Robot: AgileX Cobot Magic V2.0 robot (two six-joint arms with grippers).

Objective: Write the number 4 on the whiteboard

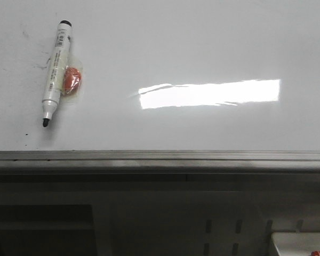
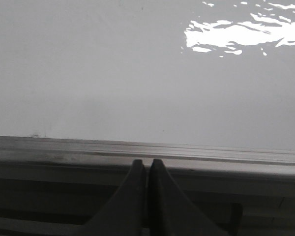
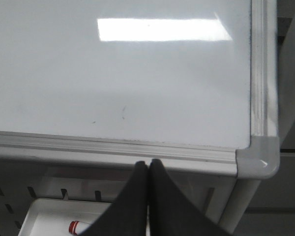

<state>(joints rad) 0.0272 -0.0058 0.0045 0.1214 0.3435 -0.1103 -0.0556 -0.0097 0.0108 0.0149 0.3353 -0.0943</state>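
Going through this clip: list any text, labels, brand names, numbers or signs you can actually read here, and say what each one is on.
Nothing is legible.
Marker barrel label: dark printing and a barcode-like patch, too small and blurred to read.
Whiteboard: no number 4 or other writing, only faint specks and a light reflection.
Red-capped item in the tray below: no readable text.

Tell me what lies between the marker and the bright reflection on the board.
Only bare whiteboard between marker and reflection, per the front view.
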